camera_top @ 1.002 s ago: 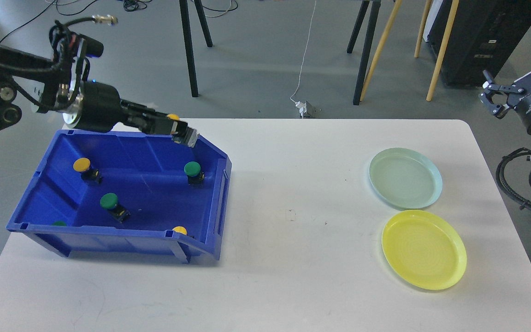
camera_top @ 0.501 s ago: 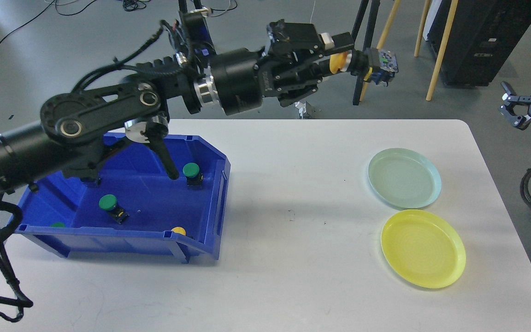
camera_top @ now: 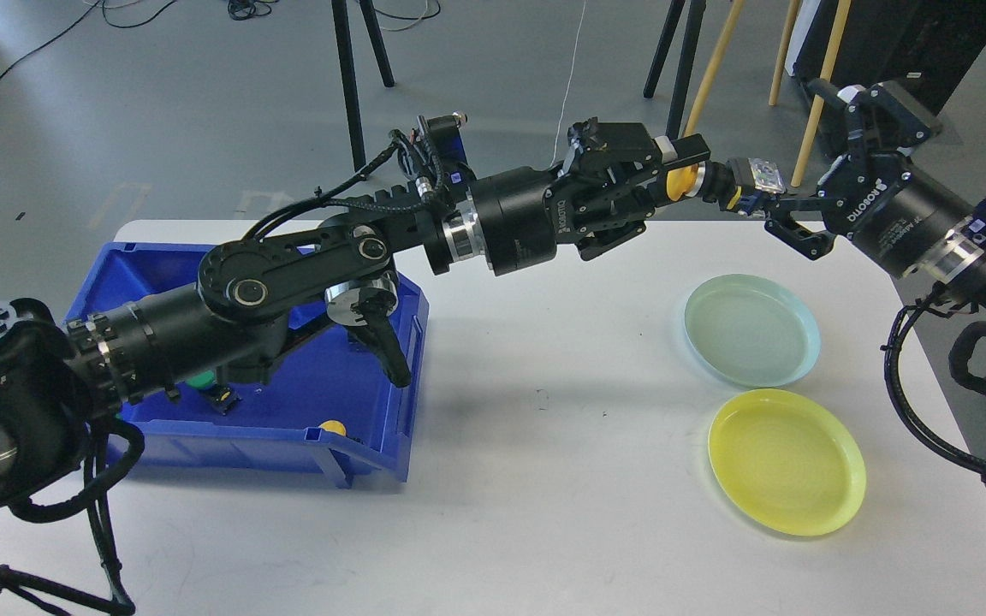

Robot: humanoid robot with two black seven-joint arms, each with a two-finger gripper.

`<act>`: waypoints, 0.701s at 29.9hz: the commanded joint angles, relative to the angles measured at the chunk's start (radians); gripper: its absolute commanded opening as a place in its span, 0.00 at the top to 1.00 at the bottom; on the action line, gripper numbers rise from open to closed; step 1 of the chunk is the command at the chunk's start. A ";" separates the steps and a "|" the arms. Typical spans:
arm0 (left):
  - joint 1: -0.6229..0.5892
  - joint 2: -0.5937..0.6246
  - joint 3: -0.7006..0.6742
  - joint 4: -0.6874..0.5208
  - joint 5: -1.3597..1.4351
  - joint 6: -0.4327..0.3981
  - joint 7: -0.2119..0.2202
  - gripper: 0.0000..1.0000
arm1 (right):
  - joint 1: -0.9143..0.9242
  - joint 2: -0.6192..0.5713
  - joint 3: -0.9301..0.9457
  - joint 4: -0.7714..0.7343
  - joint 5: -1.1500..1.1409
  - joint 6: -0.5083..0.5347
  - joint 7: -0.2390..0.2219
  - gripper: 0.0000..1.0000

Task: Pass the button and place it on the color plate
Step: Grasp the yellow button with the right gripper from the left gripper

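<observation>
head view: my left gripper [camera_top: 686, 175] has swung from over the blue bin [camera_top: 412, 359] out to mid-air above the table's [camera_top: 544, 479] far edge, pinching the yellow button [camera_top: 683, 181] by its cap, switch body pointing right. my right gripper [camera_top: 788, 201] has come in from the side, fingers spread around that body, not yet closed i judge. handover is lined up; yellow plate [camera_top: 787, 462] sits below, empty, beside the pale green plate [camera_top: 752, 329].
</observation>
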 commanded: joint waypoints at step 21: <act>0.000 0.005 -0.001 0.007 -0.001 -0.001 0.000 0.97 | -0.157 -0.117 0.073 0.316 -0.017 0.000 -0.002 0.01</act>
